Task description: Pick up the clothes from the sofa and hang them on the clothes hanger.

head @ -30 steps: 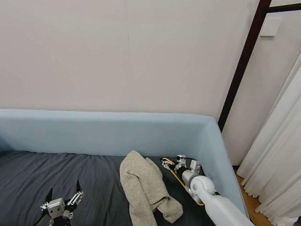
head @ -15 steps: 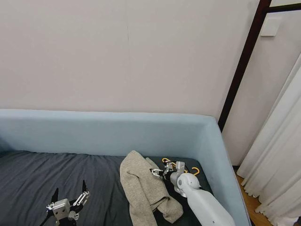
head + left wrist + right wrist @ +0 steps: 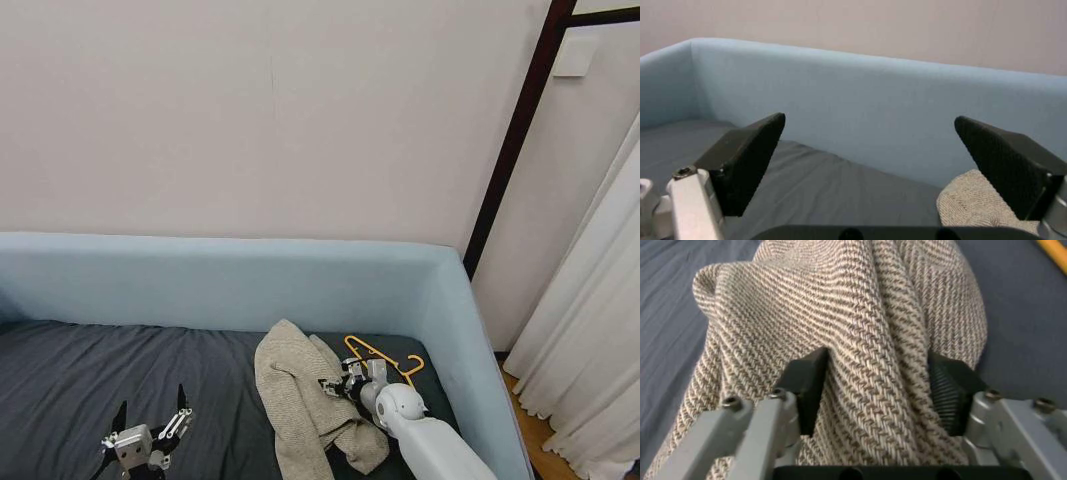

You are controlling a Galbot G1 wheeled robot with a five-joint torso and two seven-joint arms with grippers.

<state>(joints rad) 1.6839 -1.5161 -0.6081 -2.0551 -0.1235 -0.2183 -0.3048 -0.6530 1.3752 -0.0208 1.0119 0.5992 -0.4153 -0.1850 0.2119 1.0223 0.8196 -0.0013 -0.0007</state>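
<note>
One beige sweater lies near the right end of the sofa, long axis running from backrest to front edge. The right gripper is closing around a fold of it; the left gripper hovers over the seat, jaws wide open.

Living-room corner of a home

A pale blue sofa with a dark grey seat stands against a plain off-white wall, and a beige knitted garment and an orange hanger lie on the seat near its right end. To the right of the sofa a dark door frame runs up the wall with a white plate beside it near the top, and white curtains hang down to a strip of wooden floor. Upholstery, loose clothing, curtains and wood flooring together mark it as a domestic room.
</note>
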